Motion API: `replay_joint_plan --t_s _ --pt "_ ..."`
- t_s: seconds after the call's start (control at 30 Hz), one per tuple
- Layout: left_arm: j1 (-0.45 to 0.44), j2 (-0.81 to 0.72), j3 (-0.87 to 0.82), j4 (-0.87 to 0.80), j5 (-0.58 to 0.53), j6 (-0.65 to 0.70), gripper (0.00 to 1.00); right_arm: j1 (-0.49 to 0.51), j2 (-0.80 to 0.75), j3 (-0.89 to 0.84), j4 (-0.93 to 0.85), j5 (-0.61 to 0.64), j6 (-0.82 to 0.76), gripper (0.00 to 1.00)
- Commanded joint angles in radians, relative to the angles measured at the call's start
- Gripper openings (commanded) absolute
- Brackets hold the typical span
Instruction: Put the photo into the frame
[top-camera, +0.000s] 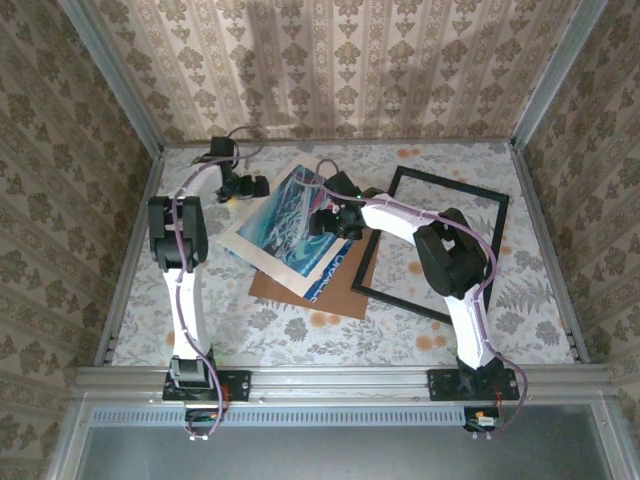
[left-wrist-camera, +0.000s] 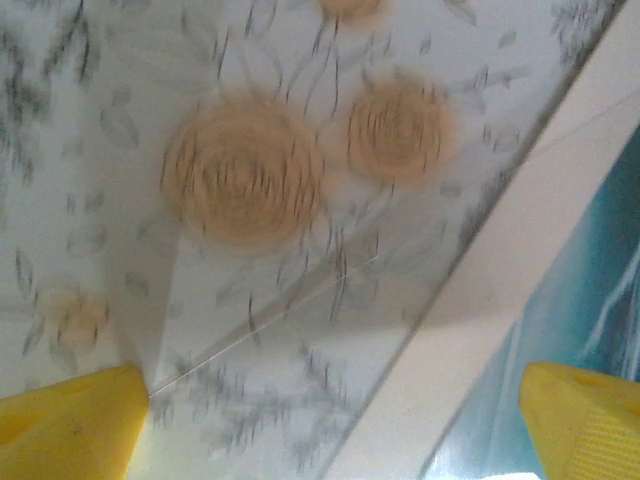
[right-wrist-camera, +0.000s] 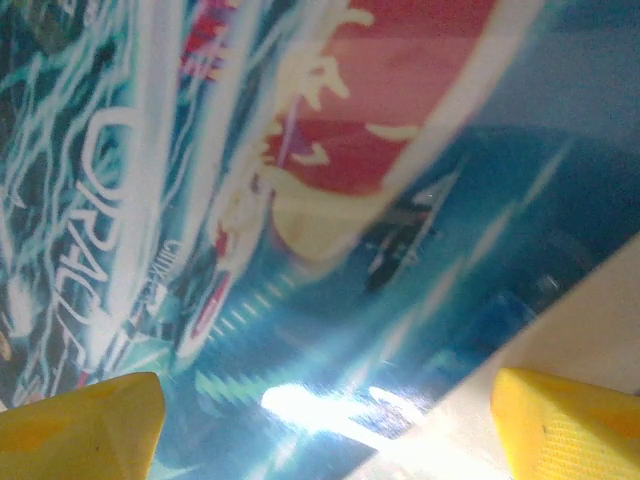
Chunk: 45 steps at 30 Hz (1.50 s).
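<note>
Two grippers are gaping empty: from above you're seeing the left gripper (top-camera: 240, 187) at the photo's (top-camera: 285, 235) far-left edge, the right gripper (top-camera: 325, 222) over the photo, and the frame (top-camera: 452, 184) lying just right of it; your left wrist's fingers (left-wrist-camera: 70, 430) are straddling the photo's cream border; your right wrist's fingers (right-wrist-camera: 85, 425) are standing wide above the print.

At the centre of the top view, the photo (top-camera: 290, 232) lies on the backing board (top-camera: 335, 290), overhanging it toward the upper left. The frame (top-camera: 454, 183) lies on the worktop (top-camera: 300, 335) directly right of both. The left tool (top-camera: 241, 188) sits at the photo's upper-left edge, the right tool (top-camera: 326, 222) over its right part.
</note>
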Motion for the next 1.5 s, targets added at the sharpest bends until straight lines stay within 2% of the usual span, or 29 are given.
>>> replay_joint_plan --t_s 0.0,0.17,0.33,0.47,0.57,0.7,0.83,1.0,1.3,1.47 --pt "0.021 -0.105 -0.182 0.033 0.038 -0.065 0.96 0.013 0.055 0.046 0.007 -0.063 0.008 0.86" --pt "0.036 -0.31 -0.52 0.222 0.076 -0.149 0.94 0.037 0.113 0.132 -0.007 -0.117 -0.017 0.84" --pt "0.04 -0.504 -0.782 0.32 0.049 -0.21 0.94 0.076 0.174 0.247 -0.042 -0.182 -0.056 0.83" --pt "0.049 -0.688 -0.964 0.405 -0.027 -0.284 0.94 0.106 0.186 0.31 -0.078 -0.237 -0.12 0.8" --pt "0.057 -0.792 -1.022 0.43 -0.116 -0.307 0.95 0.103 0.124 0.283 -0.131 -0.197 -0.202 0.79" --pt "0.055 -0.853 -1.024 0.488 -0.192 -0.303 0.96 0.063 -0.02 0.147 -0.119 -0.109 -0.248 0.82" --pt "0.033 -0.781 -0.929 0.517 -0.135 -0.307 0.96 -0.01 -0.069 0.047 -0.123 -0.038 -0.155 0.84" --pt "-0.001 -0.73 -0.869 0.531 -0.11 -0.314 0.96 -0.026 -0.044 0.022 -0.191 0.05 -0.091 0.85" --pt "0.01 -0.691 -0.835 0.512 -0.167 -0.284 0.97 0.007 0.053 0.06 -0.218 0.004 -0.039 0.86" --pt "0.07 -0.55 -0.695 0.432 -0.086 -0.245 0.96 0.012 0.063 0.062 -0.186 -0.021 -0.029 0.87"
